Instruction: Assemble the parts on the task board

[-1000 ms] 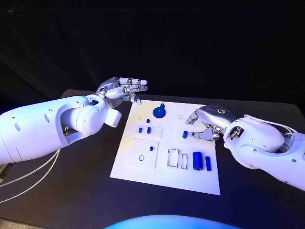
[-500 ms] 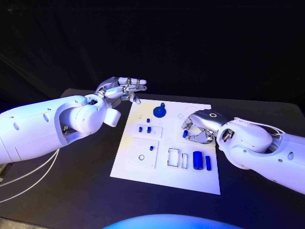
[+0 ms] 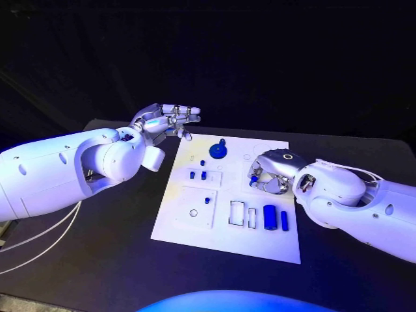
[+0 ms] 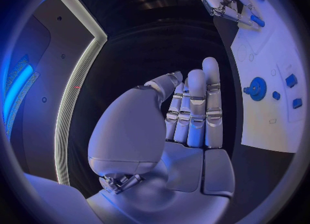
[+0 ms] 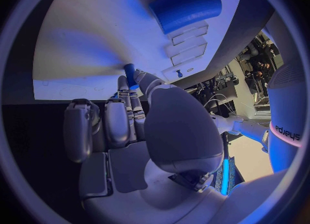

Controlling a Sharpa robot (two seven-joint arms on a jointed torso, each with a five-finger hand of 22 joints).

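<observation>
My right hand (image 3: pixel 272 170) sits over the middle right of the task board (image 3: pixel 227 240) in the head view, its fingers curled in and pinching a small blue peg (image 5: pixel 130 73) at the fingertips; in the right wrist view I see that peg's end poking out just past the fingers, close to the white surface, though I cannot tell whether it touches. Just beyond it in that same view lies a thick blue cylinder (image 5: pixel 185 8). In the head view that cylinder (image 3: pixel 269 217) lies at the board's lower right beside a thinner blue rod (image 3: pixel 284 220). My left hand (image 3: pixel 166 120) hangs at the board's upper left corner, off the plate, fingers straight and pressed side by side, holding nothing. Near it on the board's top edge sits a round blue gear (image 3: pixel 218 152), with two small blue blocks (image 3: pixel 197 175) below it.
</observation>
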